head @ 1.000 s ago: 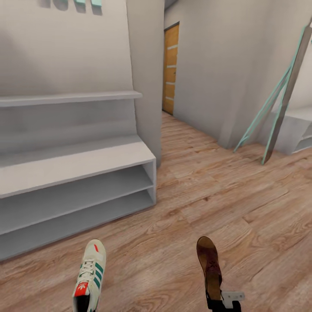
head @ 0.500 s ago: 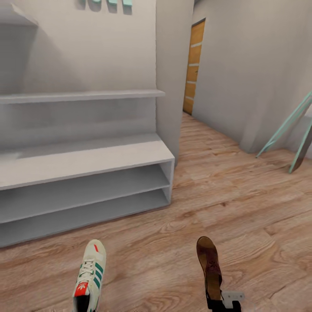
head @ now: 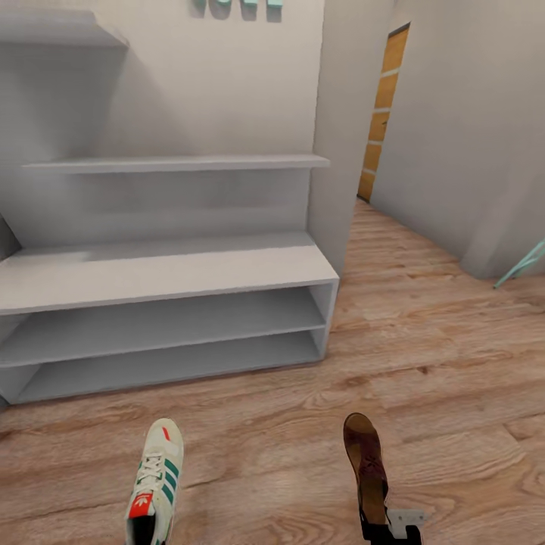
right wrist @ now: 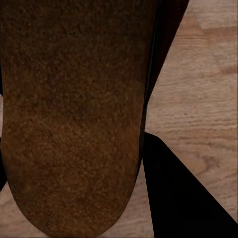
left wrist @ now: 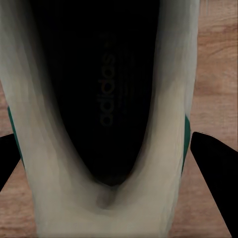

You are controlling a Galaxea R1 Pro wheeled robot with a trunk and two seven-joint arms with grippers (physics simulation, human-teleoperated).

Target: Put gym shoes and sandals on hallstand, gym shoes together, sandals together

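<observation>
Two shelf tiers (head: 174, 322) open, floor (head: 424, 356) beside

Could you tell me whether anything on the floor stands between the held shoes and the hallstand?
Nothing visible does. Bare corridor floor lies between the gym shoe, the sandal and the hallstand, whose bench top and open shelves hold nothing.

Gym shoe (head: 157, 478): cream-white, green side stripes, red tongue label, toe towards the hallstand (head: 163, 272); I see its dark insole in the left wrist view (left wrist: 106, 94). Sandal (head: 365, 465): dark brown, embossed strap, toe forward, right of the shoe and well apart from it; its brown footbed shows in my right wrist view (right wrist: 74, 114). Both appear above the corridor floor (head: 439, 356). The pale grey hallstand's tiers are bare.
</observation>
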